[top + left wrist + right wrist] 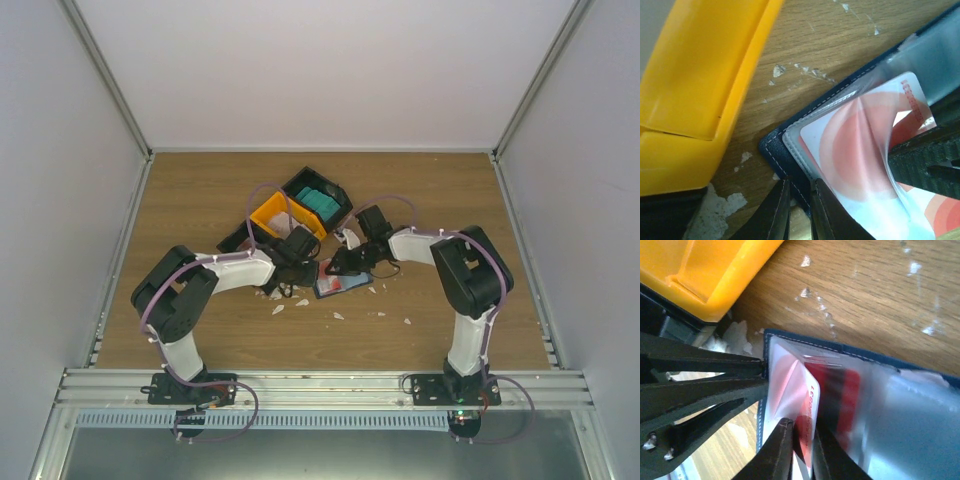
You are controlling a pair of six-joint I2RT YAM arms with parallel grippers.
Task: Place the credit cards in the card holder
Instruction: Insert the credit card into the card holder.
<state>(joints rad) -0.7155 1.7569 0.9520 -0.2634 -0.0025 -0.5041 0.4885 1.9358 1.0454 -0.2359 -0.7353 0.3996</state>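
The card holder [771,150] is laid open on the table [200,200], just beside the orange bin [272,214] and between the two arms. Its stitched edge is clamped by the closed left gripper [800,189], so it is pinned from the left side. A white card [850,145] with a red blotch is seen under the clear pocket [900,410], its leading corner lying close to the pocket's closed corner, right by the left gripper's hold. The card's trailing edge is flanked by the narrowly parted fingers of the right gripper [803,426]; whether it is actually pinched cannot be told. The card's long axis is judged to run from the right gripper toward the left one, so any last push would be directed leftward, against the clamped edge, and the right arm is the one placed to give it. The card is judged nearly seated. Teal packets are kept in the black bin [340,186] farther back, well apart from both grippers.
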